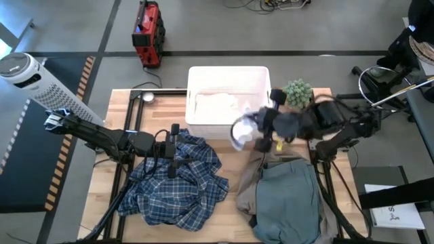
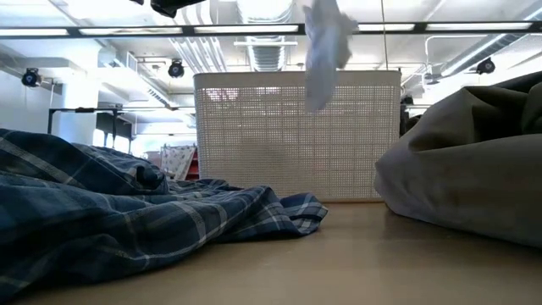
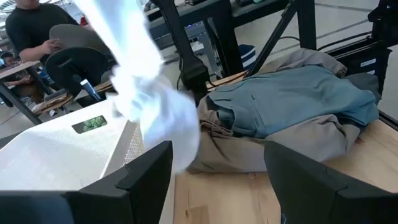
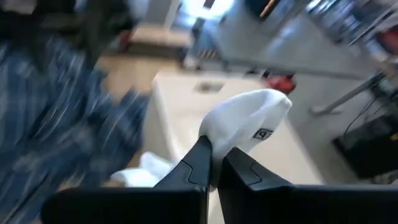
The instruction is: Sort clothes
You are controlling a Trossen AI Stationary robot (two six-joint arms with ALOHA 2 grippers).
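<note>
Right gripper [image 4: 212,163], fingers clamped on the small white piece [image 4: 249,121], is held just beside the white bin [image 1: 227,81].

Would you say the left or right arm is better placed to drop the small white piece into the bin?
Right: the right gripper holds the small white piece beside the white bin; the left gripper is open above the plaid shirt.

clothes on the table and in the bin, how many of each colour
white: 2, a small piece held in the right gripper fingers, and one lying in the bin
blue plaid: 1, shirt
grey-blue: 1, shirt
taupe: 1, garment under it
total: 5
</note>
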